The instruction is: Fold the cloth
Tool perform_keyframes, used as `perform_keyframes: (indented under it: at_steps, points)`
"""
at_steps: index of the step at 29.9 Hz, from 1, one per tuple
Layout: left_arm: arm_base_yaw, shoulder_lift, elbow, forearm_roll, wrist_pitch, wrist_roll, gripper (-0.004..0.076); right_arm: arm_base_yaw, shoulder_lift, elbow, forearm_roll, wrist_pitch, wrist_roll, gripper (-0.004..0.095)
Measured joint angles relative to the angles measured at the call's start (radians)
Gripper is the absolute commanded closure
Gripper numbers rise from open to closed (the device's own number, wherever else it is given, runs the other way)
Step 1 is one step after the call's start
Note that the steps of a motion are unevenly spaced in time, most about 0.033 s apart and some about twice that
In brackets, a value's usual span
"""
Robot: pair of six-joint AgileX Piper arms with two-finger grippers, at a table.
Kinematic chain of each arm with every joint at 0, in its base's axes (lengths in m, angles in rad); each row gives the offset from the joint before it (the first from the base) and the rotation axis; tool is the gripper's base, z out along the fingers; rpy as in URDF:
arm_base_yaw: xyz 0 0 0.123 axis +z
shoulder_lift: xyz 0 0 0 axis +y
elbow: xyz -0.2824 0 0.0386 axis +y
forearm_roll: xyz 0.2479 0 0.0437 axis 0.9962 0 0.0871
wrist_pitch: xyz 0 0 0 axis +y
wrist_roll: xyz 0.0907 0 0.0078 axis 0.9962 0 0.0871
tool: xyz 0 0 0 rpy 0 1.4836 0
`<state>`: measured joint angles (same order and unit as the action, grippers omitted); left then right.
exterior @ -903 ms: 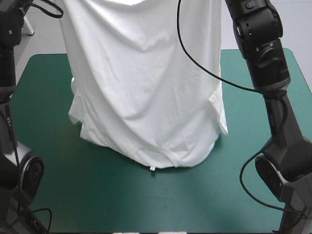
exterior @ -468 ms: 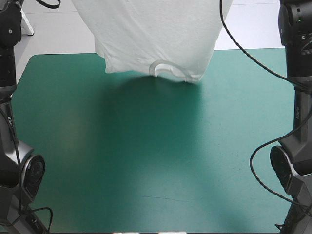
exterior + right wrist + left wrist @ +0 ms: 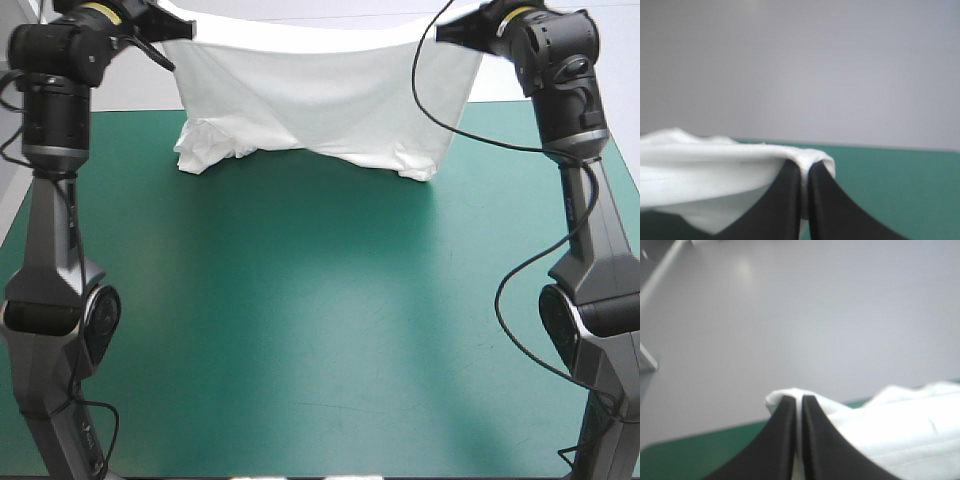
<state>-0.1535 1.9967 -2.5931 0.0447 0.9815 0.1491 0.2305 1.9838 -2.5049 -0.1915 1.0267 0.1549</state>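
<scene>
So that the T-shirt hangs spread, its lower end bunched on the table, my left gripper and right gripper each clamp an upper corner.

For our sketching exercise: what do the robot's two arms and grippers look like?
The left arm and right arm are dark grey jointed tubes with round joints and a yellow ring near each wrist. The left gripper and right gripper each have two broad black fin-shaped fingers. A black cable trails the right arm.
</scene>
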Motion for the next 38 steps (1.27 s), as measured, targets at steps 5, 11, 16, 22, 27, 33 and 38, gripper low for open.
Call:
perform_keyframes:
  at_steps: [5, 11, 16, 22, 27, 33, 38]
  points:
    - [0.0, 0.162, 0.008, -0.038, 0.192, 0.0, 0.0705, 0.0, 0.076, 0.12, 0.056, 0.169, -0.096, 0.0925]
    - [-0.02, 0.201, 0.05, -0.059, 0.265, 0.0, 0.0705, 0.0, 0.06, 0.438, 0.127, 0.181, -0.155, 0.0925]
    - [-0.029, 0.091, 0.262, -0.02, 0.264, 0.015, 0.0705, 0.0, -0.122, 0.786, 0.085, 0.167, -0.163, 0.0925]
    - [-0.029, -0.14, 0.702, -0.013, 0.255, 0.022, 0.0705, 0.0, -0.395, 1.075, 0.101, 0.159, -0.174, 0.0925]
    - [-0.029, -0.413, 1.139, -0.015, 0.162, -0.003, 0.0705, 0.0, -0.601, 1.28, 0.176, 0.159, -0.182, 0.0925]
    - [-0.029, -0.799, 1.517, -0.022, 0.169, -0.045, 0.0705, 0.0, -0.825, 1.502, 0.25, 0.159, -0.182, 0.0923]
    - [-0.029, -1.083, 1.73, -0.025, 0.236, -0.079, 0.0705, 0.0, -0.987, 1.697, 0.326, 0.159, -0.182, 0.0919]
